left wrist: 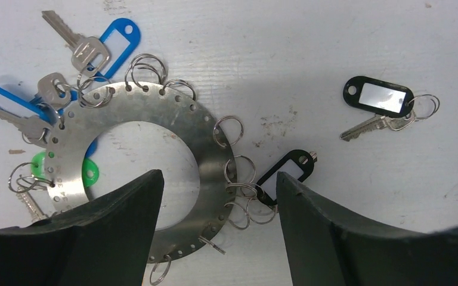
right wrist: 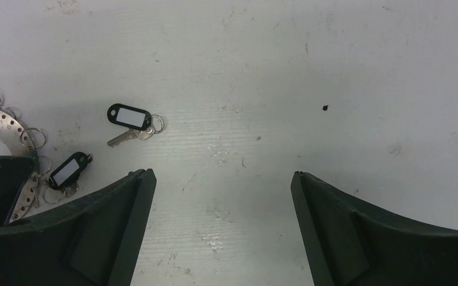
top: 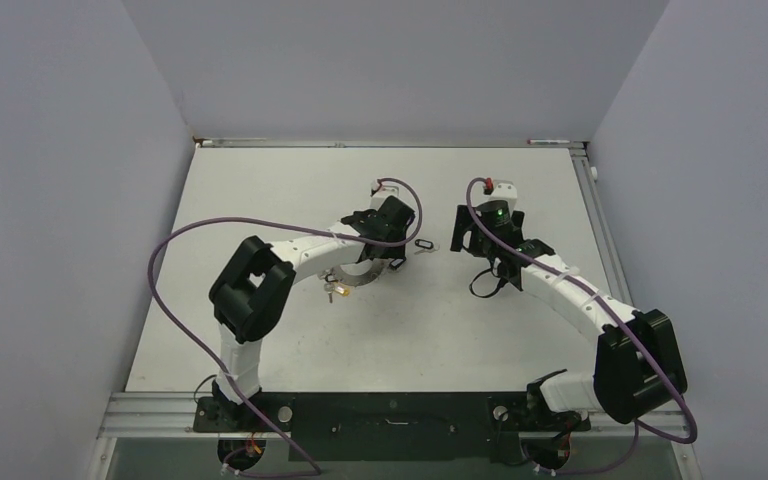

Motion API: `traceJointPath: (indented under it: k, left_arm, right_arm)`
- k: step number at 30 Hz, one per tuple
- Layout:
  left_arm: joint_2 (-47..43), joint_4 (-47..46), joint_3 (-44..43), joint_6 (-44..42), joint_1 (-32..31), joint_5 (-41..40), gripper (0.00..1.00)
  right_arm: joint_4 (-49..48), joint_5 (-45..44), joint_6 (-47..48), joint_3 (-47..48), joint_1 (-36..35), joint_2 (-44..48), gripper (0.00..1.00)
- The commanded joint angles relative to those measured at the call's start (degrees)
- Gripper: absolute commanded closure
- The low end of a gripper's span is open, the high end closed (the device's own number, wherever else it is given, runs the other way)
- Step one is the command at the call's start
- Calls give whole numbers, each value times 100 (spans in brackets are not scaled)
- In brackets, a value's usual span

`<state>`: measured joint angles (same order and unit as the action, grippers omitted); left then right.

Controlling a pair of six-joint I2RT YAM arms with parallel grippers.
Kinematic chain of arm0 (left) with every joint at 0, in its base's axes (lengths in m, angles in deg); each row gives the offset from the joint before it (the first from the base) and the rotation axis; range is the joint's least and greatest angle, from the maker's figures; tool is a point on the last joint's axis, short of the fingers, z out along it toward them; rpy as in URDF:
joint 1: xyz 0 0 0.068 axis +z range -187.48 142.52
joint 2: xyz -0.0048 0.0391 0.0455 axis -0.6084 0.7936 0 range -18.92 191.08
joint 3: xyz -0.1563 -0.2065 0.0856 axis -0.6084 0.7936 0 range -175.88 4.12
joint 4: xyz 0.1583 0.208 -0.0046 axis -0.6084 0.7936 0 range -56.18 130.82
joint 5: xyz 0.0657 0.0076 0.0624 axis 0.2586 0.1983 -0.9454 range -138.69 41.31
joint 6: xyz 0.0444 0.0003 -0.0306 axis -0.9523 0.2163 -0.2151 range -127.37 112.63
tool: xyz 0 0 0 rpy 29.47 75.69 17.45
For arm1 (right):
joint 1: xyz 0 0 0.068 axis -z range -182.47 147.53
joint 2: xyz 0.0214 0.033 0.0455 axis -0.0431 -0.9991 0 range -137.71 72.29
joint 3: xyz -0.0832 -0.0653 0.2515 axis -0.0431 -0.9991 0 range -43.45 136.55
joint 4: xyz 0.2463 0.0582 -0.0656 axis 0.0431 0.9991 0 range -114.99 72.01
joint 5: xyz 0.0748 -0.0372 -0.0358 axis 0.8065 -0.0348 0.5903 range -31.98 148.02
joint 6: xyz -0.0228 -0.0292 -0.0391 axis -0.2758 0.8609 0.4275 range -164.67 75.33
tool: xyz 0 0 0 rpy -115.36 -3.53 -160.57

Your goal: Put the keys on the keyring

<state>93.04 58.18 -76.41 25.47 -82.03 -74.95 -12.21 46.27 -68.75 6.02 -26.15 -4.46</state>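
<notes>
blue-tagged keys (left wrist: 89, 50) and a green-tagged key (left wrist: 39, 164) hang off the left rim of the keyring (left wrist: 125, 110), which lies flat on the table (left wrist: 310, 53). the left pincer (left wrist: 217, 179) stands part open astride the ring's right band, perhaps not touching it. a black-tagged key (left wrist: 378, 104) lies loose further right. the right pincer (right wrist: 222, 174) gapes wide, holding nothing, above the table.

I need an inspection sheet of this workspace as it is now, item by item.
Surface: white table, scuffed, one dark speck.
Job's things: keyring flat on table, several tagged keys on it; one black-tagged key lies loose, apart.
Clutter: nothing seen.
End effectors: left end effector open, straddling the keyring's band; right end effector open over bare table.
Cables: purple cables loop off both arms.
Surroundings: plain grey walls.
</notes>
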Motion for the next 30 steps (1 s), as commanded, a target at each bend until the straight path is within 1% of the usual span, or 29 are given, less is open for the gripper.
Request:
traceJointPath:
  k: [1, 6, 12, 17, 21, 23, 30]
  left_arm:
    - [159, -331, -81, -9, 100, 351, 35]
    - [223, -640, 105, -125, 122, 486, 43]
    - [269, -658, 321, -93, 128, 526, 44]
    - [136, -744, 775, -5, 124, 619, 47]
    - [-76, -845, 1214, 38, 123, 715, 47]
    - [-209, -830, 1378, 1, 125, 753, 49]
    - [-947, -662, 2294, 38, 123, 736, 50]
  right_arm:
    - [14, -100, -5, -99, -57, 233, 12]
    - [37, -108, 8, -113, -83, 225, 12]
    - [23, -108, 10, -140, -106, 189, 12]
    - [8, -104, -18, -140, -151, 165, 12]
    - [-91, -61, 2, -184, -206, 179, 12]
    - [-158, -8, 8, -190, -235, 171, 12]
    - [-87, -47, 11, -92, -380, 149, 12]
